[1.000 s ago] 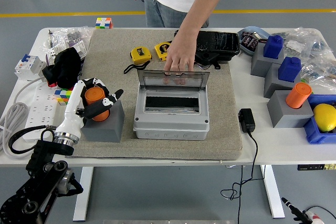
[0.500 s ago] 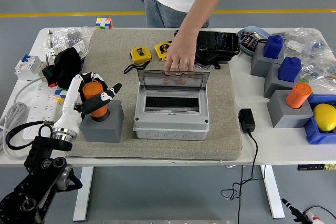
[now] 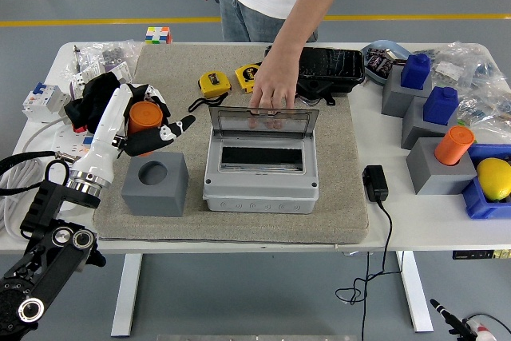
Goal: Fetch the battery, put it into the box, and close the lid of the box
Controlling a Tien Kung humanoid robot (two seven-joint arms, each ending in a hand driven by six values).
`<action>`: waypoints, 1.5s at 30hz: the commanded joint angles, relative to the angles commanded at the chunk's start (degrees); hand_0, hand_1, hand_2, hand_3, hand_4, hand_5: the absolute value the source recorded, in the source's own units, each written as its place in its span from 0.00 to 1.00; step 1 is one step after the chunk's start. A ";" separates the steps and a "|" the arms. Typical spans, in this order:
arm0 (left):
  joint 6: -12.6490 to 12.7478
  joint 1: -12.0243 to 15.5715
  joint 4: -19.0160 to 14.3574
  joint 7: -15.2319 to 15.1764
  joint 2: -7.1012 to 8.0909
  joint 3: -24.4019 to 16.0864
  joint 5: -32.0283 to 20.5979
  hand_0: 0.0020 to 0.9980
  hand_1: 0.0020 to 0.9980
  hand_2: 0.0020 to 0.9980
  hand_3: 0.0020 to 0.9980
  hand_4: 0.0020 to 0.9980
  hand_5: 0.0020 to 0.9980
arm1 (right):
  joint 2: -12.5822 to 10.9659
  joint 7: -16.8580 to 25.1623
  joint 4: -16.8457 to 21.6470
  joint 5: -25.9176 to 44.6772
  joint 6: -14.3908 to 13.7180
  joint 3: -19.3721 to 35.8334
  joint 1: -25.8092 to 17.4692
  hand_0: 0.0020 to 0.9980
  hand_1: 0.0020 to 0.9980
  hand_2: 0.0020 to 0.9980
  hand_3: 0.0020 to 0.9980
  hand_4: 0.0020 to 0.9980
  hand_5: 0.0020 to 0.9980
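Note:
My left hand (image 3: 150,127) is shut on an orange cylinder battery (image 3: 144,117) and holds it in the air above and a little behind the grey holder block (image 3: 156,183), whose round socket shows empty. The grey box (image 3: 261,183) stands at the middle of the mat with its clear lid (image 3: 263,124) raised upright. A person's hand (image 3: 270,89) rests on the lid's top edge from behind. My right hand is at the bottom right of the view, below the table edge.
Two yellow tape measures (image 3: 214,82) and a black case (image 3: 329,66) lie behind the box. More grey blocks with blue and orange batteries (image 3: 452,145) stand at the right. A black adapter (image 3: 375,183) lies right of the mat. A power strip and cables (image 3: 48,157) lie at the left.
My left hand has lifted the orange battery up out of the grey block's socket and carried it up and back. The person's hand has stayed on the lid.

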 joint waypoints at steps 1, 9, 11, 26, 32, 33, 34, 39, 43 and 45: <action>0.25 -0.37 -1.08 0.87 0.62 0.39 2.53 0.06 0.05 0.10 0.10 0.79 0.23 | -0.04 0.00 0.01 0.03 0.00 -0.02 0.05 0.90 0.89 0.84 0.87 1.00 1.00; 0.36 -4.48 -9.68 8.41 5.85 8.00 21.32 0.07 0.05 0.11 0.10 0.79 0.24 | -0.11 -0.01 -0.11 0.04 -0.01 0.12 0.13 0.90 0.89 0.84 0.87 1.00 1.00; -0.02 -6.31 -10.33 9.34 7.04 11.17 26.16 0.07 0.05 0.11 0.10 0.79 0.24 | -0.11 -0.02 -0.14 0.06 -0.02 0.11 0.13 0.90 0.89 0.84 0.87 1.00 1.00; 0.18 -17.83 -1.89 10.56 7.52 32.72 32.77 0.08 0.06 0.11 0.10 0.76 0.24 | -0.13 -0.07 -0.60 0.37 -0.08 -0.65 0.57 0.90 0.89 0.84 0.87 1.00 1.00; 0.81 -19.24 3.86 10.38 3.81 33.14 32.77 0.08 0.06 0.11 0.10 0.76 0.24 | 0.01 -0.09 -0.77 0.54 -0.06 -1.31 0.30 0.90 0.89 0.84 0.87 1.00 1.00; 0.79 -19.35 4.76 10.34 3.32 33.02 32.77 0.07 0.06 0.11 0.10 0.76 0.24 | 0.04 -0.09 -0.76 0.62 -0.07 -1.45 0.30 0.90 0.89 0.84 0.87 1.00 1.00; 0.84 -19.45 5.70 10.24 2.75 32.87 32.77 0.07 0.06 0.11 0.10 0.76 0.24 | 0.07 -0.08 -0.71 0.78 -0.08 -1.66 0.35 0.90 0.89 0.84 0.87 1.00 1.00; 1.51 -20.28 9.60 9.66 0.27 33.21 32.77 0.07 0.06 0.11 0.10 0.74 0.23 | 0.21 -0.09 -0.71 1.12 -0.13 -2.17 0.48 0.90 0.89 0.84 0.87 1.00 1.00; 1.72 -20.84 11.85 9.46 -0.87 33.88 32.77 0.07 0.06 0.11 0.10 0.74 0.23 | 0.23 -0.12 -0.65 1.29 -0.17 -2.49 0.56 0.90 0.89 0.84 0.87 1.00 1.00; 1.51 -20.88 12.25 9.62 -1.34 33.84 32.77 0.07 0.06 0.11 0.10 0.73 0.22 | 0.21 -0.13 -0.64 1.30 -0.18 -2.50 0.60 0.90 0.89 0.84 0.87 1.00 1.00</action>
